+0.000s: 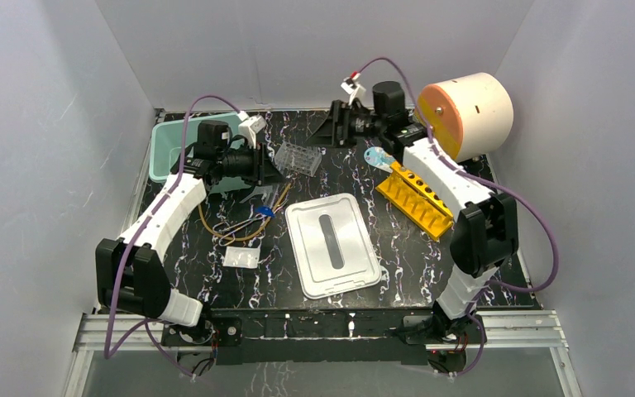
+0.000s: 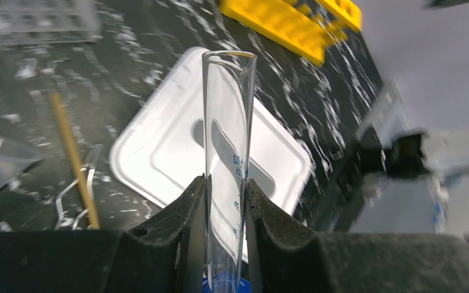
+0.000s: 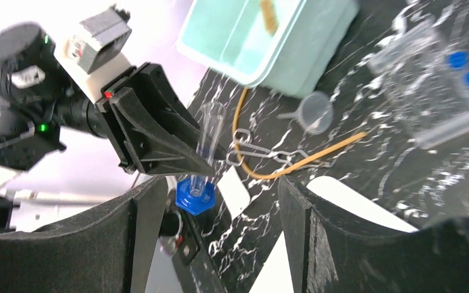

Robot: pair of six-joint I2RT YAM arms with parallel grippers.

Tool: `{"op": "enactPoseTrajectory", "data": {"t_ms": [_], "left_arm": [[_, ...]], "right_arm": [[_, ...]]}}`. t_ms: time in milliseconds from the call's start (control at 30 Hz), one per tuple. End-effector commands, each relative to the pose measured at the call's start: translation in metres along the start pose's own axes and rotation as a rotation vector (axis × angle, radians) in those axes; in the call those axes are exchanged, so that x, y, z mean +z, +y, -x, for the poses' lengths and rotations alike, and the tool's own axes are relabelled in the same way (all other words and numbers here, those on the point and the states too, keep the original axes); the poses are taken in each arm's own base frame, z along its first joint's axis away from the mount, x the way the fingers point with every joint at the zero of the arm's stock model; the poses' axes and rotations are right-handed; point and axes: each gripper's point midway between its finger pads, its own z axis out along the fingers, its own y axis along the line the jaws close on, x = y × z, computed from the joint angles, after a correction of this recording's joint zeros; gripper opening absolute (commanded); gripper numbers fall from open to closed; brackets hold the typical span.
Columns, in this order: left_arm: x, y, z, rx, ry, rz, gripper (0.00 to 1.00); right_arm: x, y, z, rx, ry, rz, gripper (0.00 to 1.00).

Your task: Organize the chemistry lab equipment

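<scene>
Left wrist view, landmark: white rectangular lid with a grey slot handle [image 2: 159, 152], lying flat on the black marbled table [image 2: 30, 104]; you read every place below from it.
Left wrist view, tube: clear graduated tube with a blue hexagonal end [image 2: 229, 122], raised off the table and seen against the lid, open rim away from your wrist camera.
Left wrist view, left gripper [image 2: 226, 183]: fingers pressed onto the tube's lower body, pinching it and touching nothing else.
Left wrist view, reason: probably gripped by the body so you can stand it on its blue end or lower it into a rack.
Right wrist view, right gripper [image 3: 220, 189]: fingers spread wide, pinching nothing; the tube's blue end shows through the gap, and you cannot tell here whether it touches a finger.
Right wrist view, reason: wide jaws likely leave the left gripper's hold undisturbed.
Right wrist view, loose stock: small clear funnel [image 3: 314, 113], tan rubber tubing [image 3: 305, 155] and bent wire clamp [image 3: 262, 152] lie left of the lid's far end; pale green plastic bin [image 3: 250, 61] sits beyond them, open, probably awaiting such pieces.
Right wrist view, clear tube rack [image 3: 415, 79]: beyond the lid's far edge, blue-capped tubes [image 3: 458, 60] in it.
Top view, grippers: left one just beyond the lid's far-left corner; right one beyond the far edge, aimed at it, the two apart.
Top view, yellow tube rack [image 1: 417, 197]: just right of the lid, slanted.
Top view, small white packet [image 1: 241, 257]: just left of the lid.
</scene>
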Motion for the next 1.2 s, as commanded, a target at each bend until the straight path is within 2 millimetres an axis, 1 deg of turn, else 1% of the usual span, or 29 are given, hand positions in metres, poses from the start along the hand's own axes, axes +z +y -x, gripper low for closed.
{"op": "enactPoseTrajectory", "data": {"t_ms": [0,33,100,133,167,267,367,467,533,600,700,733,833,933,1033,1167], "left_arm": [[-0.031,0.042,0.062,-0.174,-0.326,0.372,0.0],[-0.043,0.058,0.07,-0.246,-0.393,0.483,0.0],[-0.074,0.092,0.079,-0.425,-0.524,0.714,0.0],[-0.088,0.103,0.082,-0.51,-0.576,0.786,0.0],[-0.098,0.111,0.087,-0.585,-0.627,0.818,0.0],[-0.118,0.123,0.104,-0.734,-0.754,0.851,0.0],[-0.134,0.132,0.116,-0.822,-0.866,0.915,0.0],[-0.154,0.15,0.114,-0.892,-0.986,1.032,0.0],[-0.166,0.167,0.11,-0.915,-1.059,1.128,0.0],[-0.171,0.181,0.108,-0.952,-1.116,1.197,0.0],[-0.172,0.201,0.099,-1.031,-1.15,1.295,0.0],[-0.171,0.207,0.093,-1.063,-1.141,1.328,0.0],[-0.16,0.227,0.081,-1.196,-1.096,1.352,0.0],[-0.145,0.241,0.066,-1.308,-1.035,1.376,0.0],[-0.133,0.248,0.051,-1.399,-0.982,1.404,0.0],[-0.123,0.252,0.044,-1.46,-0.94,1.426,0.0]], "right_arm": [[-0.044,0.01,0.047,-0.036,-0.193,-0.1,0.75],[-0.049,0.007,0.05,-0.036,-0.205,-0.118,0.75],[-0.056,0.007,0.052,-0.056,-0.221,-0.147,0.75],[-0.059,0.007,0.052,-0.066,-0.226,-0.159,0.75],[-0.06,0.006,0.051,-0.067,-0.226,-0.166,0.75],[-0.061,0.002,0.044,-0.056,-0.216,-0.179,0.75],[-0.063,-0.001,0.037,-0.051,-0.208,-0.186,0.75],[-0.064,-0.006,0.033,-0.065,-0.206,-0.206,0.75],[-0.066,-0.007,0.032,-0.078,-0.205,-0.217,0.75],[-0.067,-0.008,0.032,-0.089,-0.205,-0.226,0.75],[-0.069,-0.011,0.03,-0.098,-0.203,-0.246,0.75],[-0.07,-0.013,0.028,-0.095,-0.2,-0.256,0.75],[-0.071,-0.016,0.027,-0.093,-0.196,-0.273,0.75],[-0.071,-0.019,0.027,-0.087,-0.194,-0.286,0.75],[-0.07,-0.019,0.031,-0.082,-0.198,-0.293,0.74],[-0.07,-0.019,0.033,-0.082,-0.2,-0.296,0.74]]}}
